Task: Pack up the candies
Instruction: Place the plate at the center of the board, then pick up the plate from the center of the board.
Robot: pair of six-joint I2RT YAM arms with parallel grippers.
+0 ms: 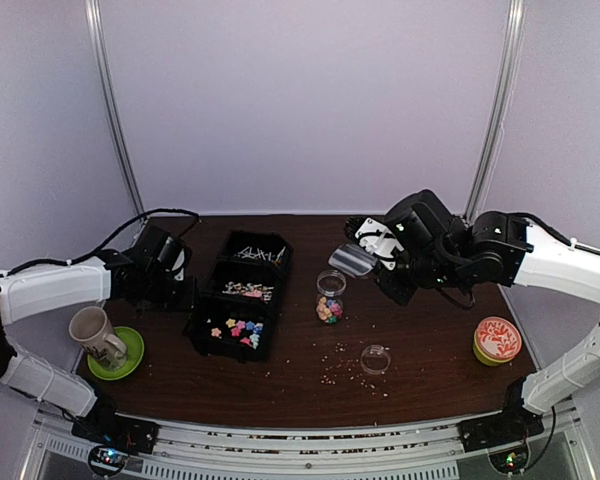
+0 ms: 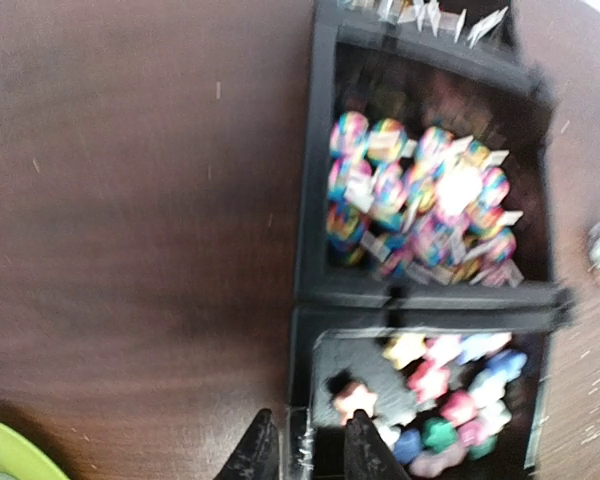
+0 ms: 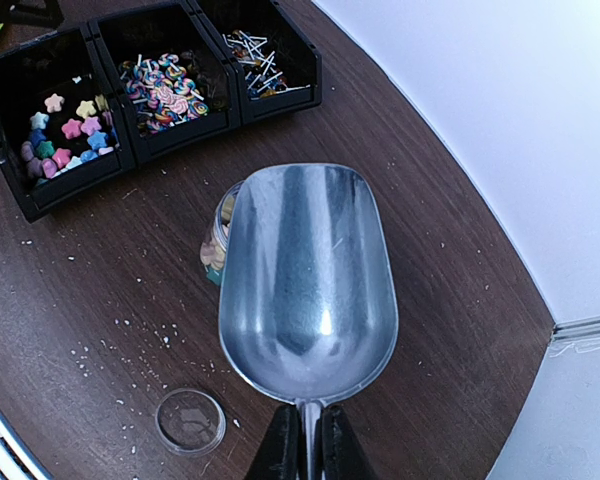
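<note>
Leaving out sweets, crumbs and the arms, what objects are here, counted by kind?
Black plastic bins: 3
Clear glass jar: 1
Clear round lid: 1
Silver metal scoop: 1
Beige ceramic mug: 1
Green saucer: 1
Round orange-topped container: 1
Total: 9

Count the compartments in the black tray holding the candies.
3, in one row. The near compartment holds star candies, the middle compartment swirled pieces, the far compartment white sticks. None appears hidden.
</note>
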